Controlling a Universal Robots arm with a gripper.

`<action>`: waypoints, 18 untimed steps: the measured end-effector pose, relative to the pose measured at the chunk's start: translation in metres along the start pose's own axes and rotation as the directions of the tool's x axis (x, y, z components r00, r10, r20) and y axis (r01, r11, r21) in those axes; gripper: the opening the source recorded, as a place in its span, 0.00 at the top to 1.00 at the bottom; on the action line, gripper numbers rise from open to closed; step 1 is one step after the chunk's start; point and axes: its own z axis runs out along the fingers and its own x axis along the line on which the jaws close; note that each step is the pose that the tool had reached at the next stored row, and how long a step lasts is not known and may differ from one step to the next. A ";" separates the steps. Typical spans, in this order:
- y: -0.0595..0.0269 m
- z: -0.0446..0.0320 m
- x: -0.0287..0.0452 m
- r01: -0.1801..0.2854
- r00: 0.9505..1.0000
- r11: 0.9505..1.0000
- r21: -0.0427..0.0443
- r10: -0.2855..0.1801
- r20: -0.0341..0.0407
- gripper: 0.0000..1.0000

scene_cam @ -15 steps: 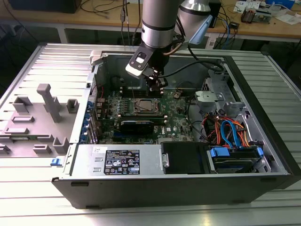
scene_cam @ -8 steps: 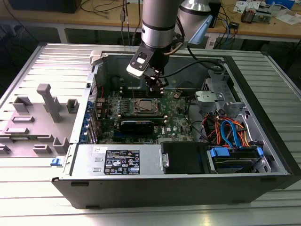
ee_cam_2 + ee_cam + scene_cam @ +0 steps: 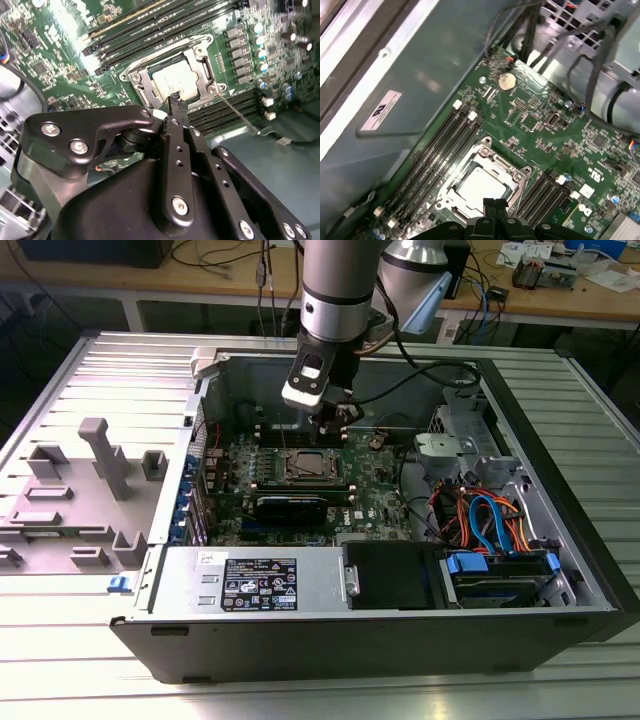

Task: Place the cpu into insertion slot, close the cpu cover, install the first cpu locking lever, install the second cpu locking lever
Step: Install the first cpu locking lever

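The open case (image 3: 350, 652) lies on the ribbed surface (image 3: 90, 670), with the arm (image 3: 335, 290) standing over it. On the board (image 3: 385, 508), the slot (image 3: 310, 468) has its cover (image 3: 141, 84) lying flat and the cpu (image 3: 175, 82) seated in the window. One thin lever (image 3: 240, 114) juts away from the slot's corner, unlatched by my judgement. The gripper (image 3: 175, 100) hangs just beside the slot's rim, fingers pressed together, pinching nothing. Risk: the springy lever slips off the narrow tips and snaps back — or the tips skid onto the memory slots (image 3: 150, 25) alongside.
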 end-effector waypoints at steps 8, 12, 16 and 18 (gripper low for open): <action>-0.0015 0.0002 0.0012 0.095 0.996 0.996 0.003 -0.095 0.000 0.89; -0.0016 0.0002 0.0012 0.095 0.995 0.995 0.003 -0.095 0.000 0.89; -0.0016 0.0002 0.0012 0.097 0.995 0.995 0.003 -0.097 0.000 0.89; -0.0016 0.0002 0.0012 0.098 0.995 0.995 0.003 -0.098 0.000 0.89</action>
